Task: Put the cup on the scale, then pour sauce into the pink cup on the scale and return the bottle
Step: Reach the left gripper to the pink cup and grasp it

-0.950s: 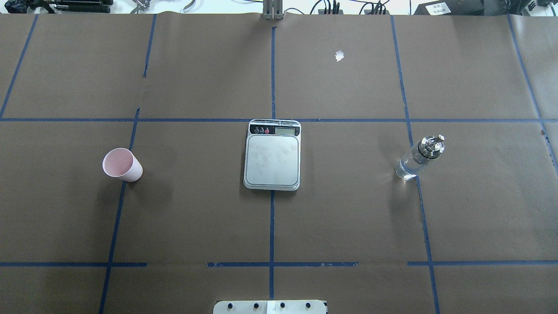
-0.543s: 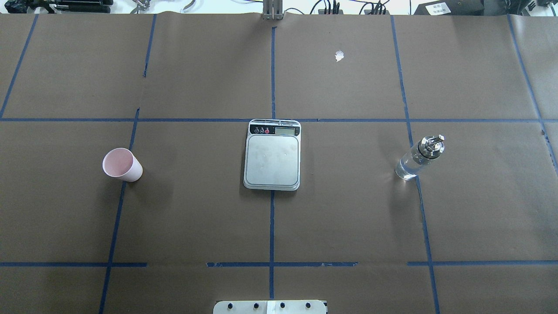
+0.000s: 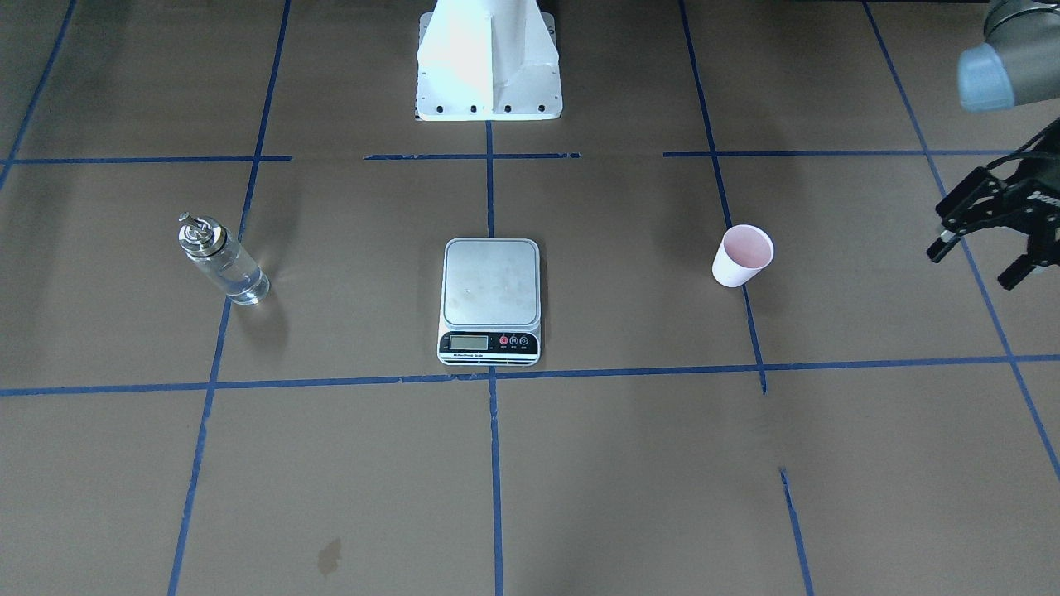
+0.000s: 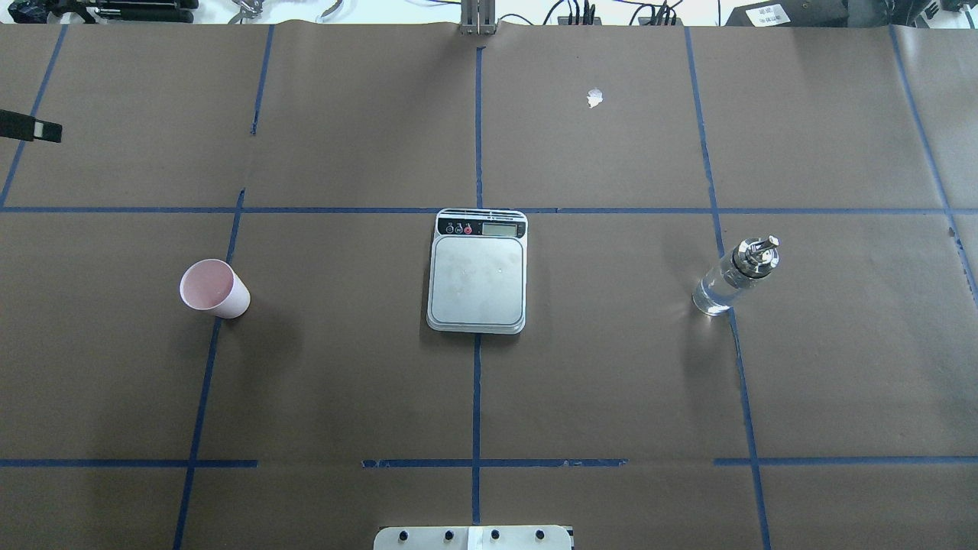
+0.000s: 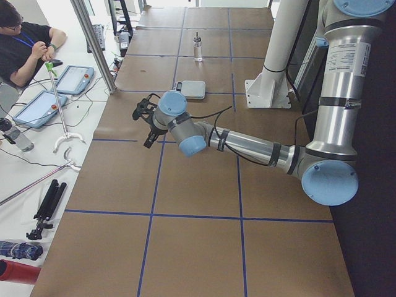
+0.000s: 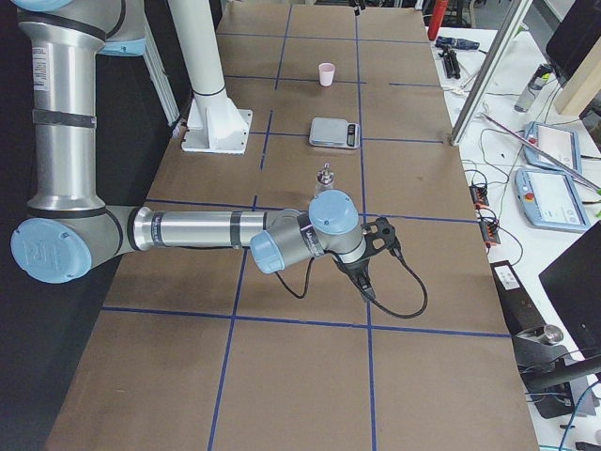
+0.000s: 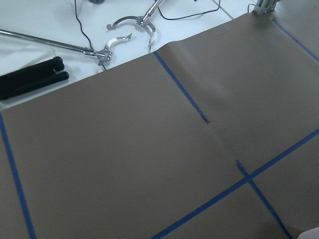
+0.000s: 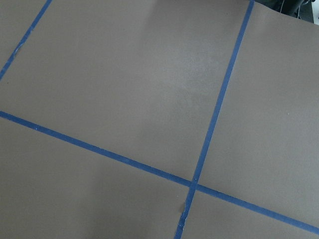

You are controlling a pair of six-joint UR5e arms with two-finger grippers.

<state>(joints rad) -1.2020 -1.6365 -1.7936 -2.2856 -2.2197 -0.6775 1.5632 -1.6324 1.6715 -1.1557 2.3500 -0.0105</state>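
The pink cup (image 3: 743, 257) stands upright on the brown paper, well apart from the scale (image 3: 491, 281); in the overhead view the cup (image 4: 214, 289) is left of the scale (image 4: 477, 279). The scale's steel platform is bare. The glass bottle (image 4: 733, 279) with clear sauce stands upright on the right; it also shows in the front view (image 3: 222, 269). My left gripper (image 3: 977, 261) is open and empty, above the table beyond the cup. My right gripper (image 6: 380, 235) shows only in the right side view, past the bottle (image 6: 325, 180); I cannot tell its state.
The robot's white base (image 3: 489, 58) stands at the near middle of the table. A small white scrap (image 4: 594, 98) lies on the far paper. An operator (image 5: 25, 43), tablets and tools are beyond the table's far edge. Blue tape lines grid the paper.
A fingertip of my left gripper has come into the overhead view at the left edge. The cup, scale and bottle have not moved.
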